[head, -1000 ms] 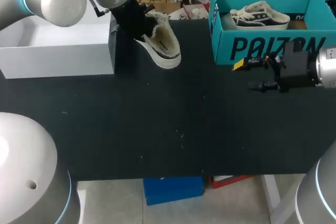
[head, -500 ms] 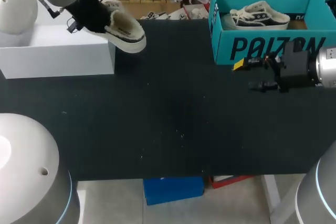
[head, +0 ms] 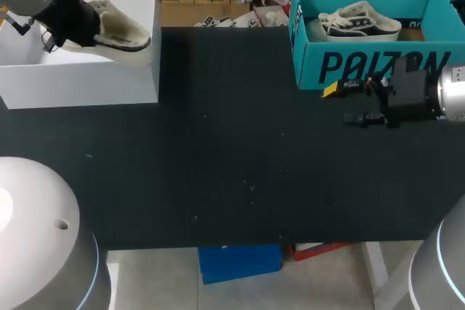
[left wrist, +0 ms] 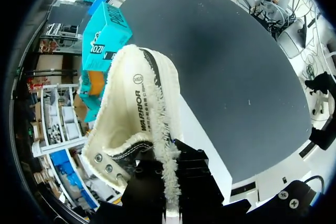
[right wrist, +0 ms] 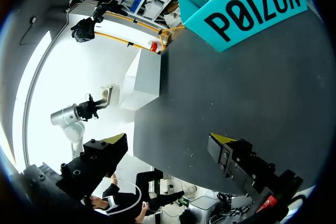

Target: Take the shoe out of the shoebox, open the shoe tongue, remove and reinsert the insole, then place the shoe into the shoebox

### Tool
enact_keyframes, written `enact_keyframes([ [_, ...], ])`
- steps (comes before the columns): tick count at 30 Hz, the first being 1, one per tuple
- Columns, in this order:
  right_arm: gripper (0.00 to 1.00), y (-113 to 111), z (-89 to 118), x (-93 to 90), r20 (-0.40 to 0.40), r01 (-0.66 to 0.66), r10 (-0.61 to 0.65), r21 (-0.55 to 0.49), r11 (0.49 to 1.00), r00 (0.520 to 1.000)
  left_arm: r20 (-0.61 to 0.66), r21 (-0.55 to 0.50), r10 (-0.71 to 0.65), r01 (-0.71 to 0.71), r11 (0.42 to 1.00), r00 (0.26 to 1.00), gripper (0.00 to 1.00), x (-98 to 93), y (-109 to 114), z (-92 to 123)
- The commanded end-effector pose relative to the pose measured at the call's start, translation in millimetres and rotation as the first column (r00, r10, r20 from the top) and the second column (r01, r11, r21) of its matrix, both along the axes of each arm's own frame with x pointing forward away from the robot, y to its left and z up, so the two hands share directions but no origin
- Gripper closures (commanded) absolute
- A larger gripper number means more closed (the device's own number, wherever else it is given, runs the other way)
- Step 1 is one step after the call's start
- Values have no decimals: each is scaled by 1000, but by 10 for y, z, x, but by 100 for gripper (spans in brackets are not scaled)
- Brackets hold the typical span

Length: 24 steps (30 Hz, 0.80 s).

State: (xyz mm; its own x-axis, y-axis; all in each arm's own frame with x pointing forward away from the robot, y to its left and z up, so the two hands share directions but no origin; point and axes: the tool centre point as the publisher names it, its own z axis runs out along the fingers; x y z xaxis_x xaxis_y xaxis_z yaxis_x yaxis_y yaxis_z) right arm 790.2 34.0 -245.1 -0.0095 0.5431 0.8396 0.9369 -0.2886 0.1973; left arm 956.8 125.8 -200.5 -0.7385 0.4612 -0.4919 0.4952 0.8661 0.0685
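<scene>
A cream shoe (head: 120, 30) with a fleecy lining hangs over the right part of the open white shoebox (head: 80, 70) at the table's back left. My left gripper (head: 86, 23) is shut on the shoe's upper edge. In the left wrist view the shoe (left wrist: 139, 124) stretches out ahead of the black fingers (left wrist: 194, 182), sole side away. My right gripper (head: 350, 103) stands open and empty just in front of the teal box (head: 363, 63); its yellow-tipped fingers (right wrist: 113, 142) are wide apart in the right wrist view. That view also takes in the white shoebox (right wrist: 144, 80) and the shoe (right wrist: 108, 94).
The teal box at the back right holds a black-and-white sneaker (head: 360, 21). The black table (head: 232, 165) stretches between the two boxes to the front edge.
My left arm has carried the shoe leftward from the table's back middle to above the white shoebox. The right arm has not moved.
</scene>
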Motion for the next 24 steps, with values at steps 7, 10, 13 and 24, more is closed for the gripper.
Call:
enact_keyframes([
  [7, 0, 8, -1, 12, -2, 0, 0, -1, 1000, 1000, 31, -56, 123, -121, 991, 992, 100, 209, 587, -125],
  [10, 0, 8, -1, 12, -2, 0, 0, -1, 1000, 1000, 17, -48, 162, -161, 986, 987, 100, 323, 742, -196],
  [13, 0, 8, -1, 12, -2, 0, 0, -1, 1000, 1000, 6, -50, 181, -181, 982, 983, 100, 412, 833, -257],
  [24, 0, 8, -1, 12, -2, 0, 0, -1, 1000, 1000, -49, -47, 206, -209, 977, 977, 100, 786, 1027, -622],
])
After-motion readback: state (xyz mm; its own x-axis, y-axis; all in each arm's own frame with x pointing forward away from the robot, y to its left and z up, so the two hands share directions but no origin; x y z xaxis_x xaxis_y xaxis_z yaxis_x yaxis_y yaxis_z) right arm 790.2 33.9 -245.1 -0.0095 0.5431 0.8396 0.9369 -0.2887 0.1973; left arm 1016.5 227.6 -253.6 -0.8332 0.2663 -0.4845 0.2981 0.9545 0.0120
